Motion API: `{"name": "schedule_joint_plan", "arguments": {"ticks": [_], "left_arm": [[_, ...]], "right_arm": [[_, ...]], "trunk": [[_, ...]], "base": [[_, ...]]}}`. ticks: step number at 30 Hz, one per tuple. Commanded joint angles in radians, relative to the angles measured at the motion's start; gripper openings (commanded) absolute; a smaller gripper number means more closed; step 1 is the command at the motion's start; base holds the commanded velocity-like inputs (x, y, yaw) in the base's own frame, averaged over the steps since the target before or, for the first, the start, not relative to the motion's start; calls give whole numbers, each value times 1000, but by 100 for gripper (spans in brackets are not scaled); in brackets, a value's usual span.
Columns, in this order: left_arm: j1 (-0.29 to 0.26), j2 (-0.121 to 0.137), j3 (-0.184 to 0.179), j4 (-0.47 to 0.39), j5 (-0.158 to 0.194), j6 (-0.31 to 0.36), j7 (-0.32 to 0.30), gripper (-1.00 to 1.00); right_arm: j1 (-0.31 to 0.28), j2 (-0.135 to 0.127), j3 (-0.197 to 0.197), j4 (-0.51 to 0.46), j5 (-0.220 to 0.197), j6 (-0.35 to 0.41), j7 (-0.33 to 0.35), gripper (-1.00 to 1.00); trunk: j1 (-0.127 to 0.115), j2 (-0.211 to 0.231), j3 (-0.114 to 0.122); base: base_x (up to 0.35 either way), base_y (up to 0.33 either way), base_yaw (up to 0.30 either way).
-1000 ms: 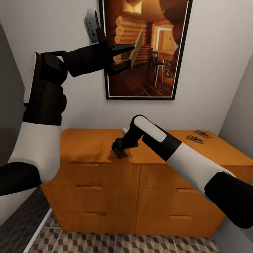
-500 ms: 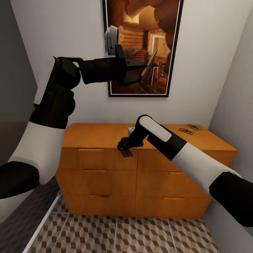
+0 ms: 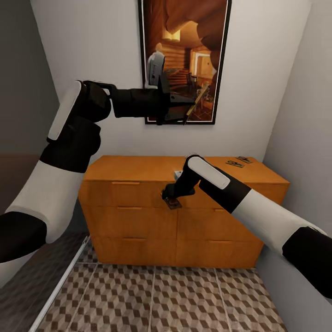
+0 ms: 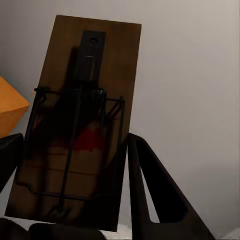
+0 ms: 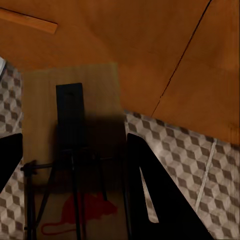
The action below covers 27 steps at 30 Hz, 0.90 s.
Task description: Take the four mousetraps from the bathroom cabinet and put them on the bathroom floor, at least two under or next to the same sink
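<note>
In the head view my left gripper (image 3: 186, 104) is held high in front of a framed picture, shut on a mousetrap (image 3: 199, 100) that stands on edge. The left wrist view shows that brown mousetrap (image 4: 80, 125) with its wire parts between the black fingers (image 4: 150, 190). My right gripper (image 3: 171, 197) is shut on a second mousetrap (image 3: 174, 204), held in the air in front of the cabinet (image 3: 138, 221). The right wrist view has this mousetrap (image 5: 75, 150) over the bathroom floor (image 5: 190, 160). Two more mousetraps (image 3: 235, 163) (image 3: 244, 159) lie on the cabinet's top at its right end.
The cabinet stands against the back wall in a narrow space, with a grey wall (image 3: 304, 138) close on the right. Patterned floor tiles (image 3: 161, 295) stretch in front of it. A dark floor strip (image 3: 32, 281) behind a white sill lies at the left.
The camera has drawn back from the cabinet. My right gripper has carried its mousetrap off the cabinet top to in front of the drawers. The left gripper still holds its mousetrap up high.
</note>
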<state>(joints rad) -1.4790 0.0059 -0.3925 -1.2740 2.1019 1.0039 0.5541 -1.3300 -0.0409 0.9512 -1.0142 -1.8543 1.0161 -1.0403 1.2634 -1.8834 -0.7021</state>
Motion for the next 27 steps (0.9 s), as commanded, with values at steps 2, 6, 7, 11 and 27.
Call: {"name": "schedule_joint_plan", "arguments": {"ticks": [2, 6, 7, 11, 27], "left_arm": [[6, 14, -18, 0, 9, -1, 9, -100], [38, 25, -27, -2, 7, 1, 11, -100], [48, 32, -28, -2, 6, 2, 11, -100], [87, 64, -63, -5, 6, 3, 13, -100], [165, 286, -811, -2, 4, -106, 17, -100]], "right_arm": [[1, -29, 14, -30, -14, -4, -10, -100], [27, -84, 32, -78, -14, -5, -9, -100], [45, -100, 39, -87, -14, -5, -10, -100], [107, -158, 52, -101, -9, -5, -10, -100], [418, -258, 82, -86, 332, -22, -1, -100]], "trunk": [[-1, -1, -1], [-1, -1, -1], [-1, -1, -1], [-1, -1, -1], [-1, -1, -1]], "base": [[-335, 0, 0], [-335, 0, 0], [-335, 0, 0], [-335, 0, 0], [-290, 0, 0]]}}
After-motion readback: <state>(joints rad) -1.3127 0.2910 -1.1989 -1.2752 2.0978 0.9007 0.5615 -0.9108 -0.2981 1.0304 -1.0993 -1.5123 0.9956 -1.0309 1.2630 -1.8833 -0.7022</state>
